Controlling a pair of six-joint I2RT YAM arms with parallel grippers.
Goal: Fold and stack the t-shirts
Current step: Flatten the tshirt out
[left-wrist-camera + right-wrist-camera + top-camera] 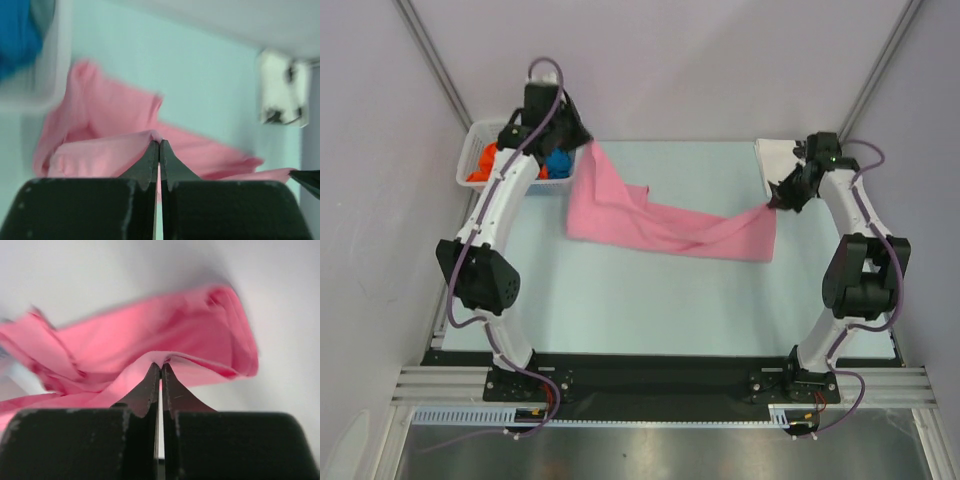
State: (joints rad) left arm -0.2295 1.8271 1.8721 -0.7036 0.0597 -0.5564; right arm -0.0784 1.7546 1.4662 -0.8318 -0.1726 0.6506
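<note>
A pink t-shirt [660, 222] hangs stretched across the table between both arms, its middle sagging onto the surface. My left gripper [582, 140] is shut on its far-left corner beside the basket; in the left wrist view the pink cloth [100, 150] is pinched at the left gripper's [159, 144] tips. My right gripper [775, 200] is shut on the shirt's right end, with cloth [150, 335] bunched over the right gripper's [160, 366] tips. A folded white t-shirt with black print [775, 160] lies at the far right, and it shows as a blurred white shirt [282, 95] from the left wrist.
A white lattice basket [478, 150] at the far left holds an orange t-shirt [483, 163] and a blue t-shirt [558, 163]. The basket's rim [45, 75] is close to my left gripper. Walls enclose the table on the left, back and right.
</note>
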